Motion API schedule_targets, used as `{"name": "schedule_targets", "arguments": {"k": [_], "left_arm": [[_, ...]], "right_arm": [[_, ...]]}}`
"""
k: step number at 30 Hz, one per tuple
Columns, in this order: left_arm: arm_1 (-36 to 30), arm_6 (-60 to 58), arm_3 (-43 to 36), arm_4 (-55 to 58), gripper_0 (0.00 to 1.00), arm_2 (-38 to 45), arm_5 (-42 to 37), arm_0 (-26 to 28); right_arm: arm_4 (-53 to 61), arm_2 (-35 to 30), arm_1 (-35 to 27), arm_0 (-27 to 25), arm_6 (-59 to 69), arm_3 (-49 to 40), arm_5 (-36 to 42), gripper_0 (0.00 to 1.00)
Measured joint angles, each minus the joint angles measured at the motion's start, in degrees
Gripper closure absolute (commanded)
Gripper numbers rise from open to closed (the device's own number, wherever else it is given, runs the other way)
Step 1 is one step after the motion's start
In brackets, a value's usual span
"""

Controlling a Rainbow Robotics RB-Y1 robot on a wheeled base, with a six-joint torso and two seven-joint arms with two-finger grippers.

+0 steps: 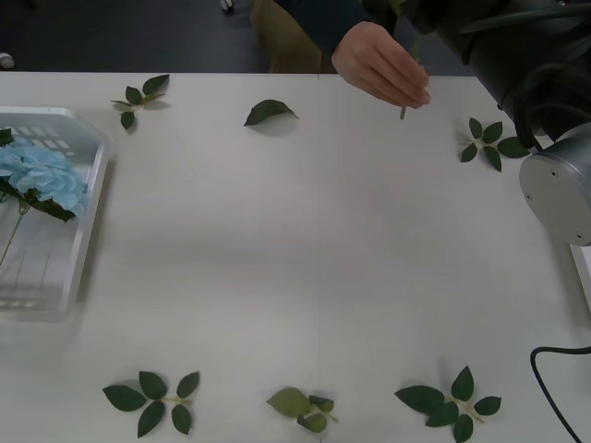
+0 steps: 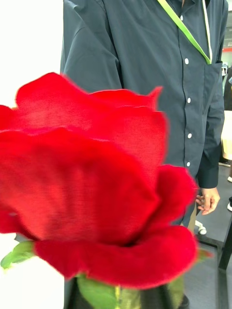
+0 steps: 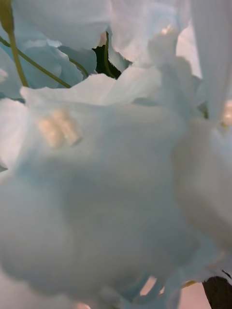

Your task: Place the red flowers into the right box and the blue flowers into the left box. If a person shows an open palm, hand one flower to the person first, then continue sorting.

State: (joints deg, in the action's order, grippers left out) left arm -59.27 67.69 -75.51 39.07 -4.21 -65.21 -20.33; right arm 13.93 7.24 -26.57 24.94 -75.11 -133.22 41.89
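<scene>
Front view: a person's hand (image 1: 383,66) pinches a green stem (image 1: 404,109) at the far right edge of the desk (image 1: 305,249), beside the right arm (image 1: 545,101). A blue flower (image 1: 42,177) lies in the left box (image 1: 88,231); leaf sprigs (image 1: 152,399) are scattered around.

Right wrist view: a red rose (image 2: 92,193) sits close to the camera, the person (image 2: 145,72) behind it. Finger state: cannot tell.

Left wrist view: pale blue petals (image 3: 111,169) crowd the lens. Finger state: cannot tell.

Handover appears to be under way. Keep the arm steady; release only once the hand holds the stem firmly.
</scene>
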Motion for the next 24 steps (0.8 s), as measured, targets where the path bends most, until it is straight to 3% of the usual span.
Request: {"name": "schedule_targets", "arguments": {"k": [11, 18, 24], "left_arm": [[0.0, 0.0, -0.07, 0.01, 0.0, 0.0, 0.0, 0.0], [0.0, 0.0, -0.12, 0.01, 0.0, 0.0, -0.46, 0.0], [0.0, 0.0, -1.67, 0.01, 0.0, 0.0, -5.73, -0.02]], "right_arm": [[2.78, -0.33, -2.15, -1.94, 0.05, -4.43, 4.31, 0.29], [10.85, -5.14, -8.66, -12.98, 0.08, -14.29, 5.44, 0.29], [17.94, -10.92, -12.93, -22.28, 0.08, -14.98, 5.43, 0.29]]}}
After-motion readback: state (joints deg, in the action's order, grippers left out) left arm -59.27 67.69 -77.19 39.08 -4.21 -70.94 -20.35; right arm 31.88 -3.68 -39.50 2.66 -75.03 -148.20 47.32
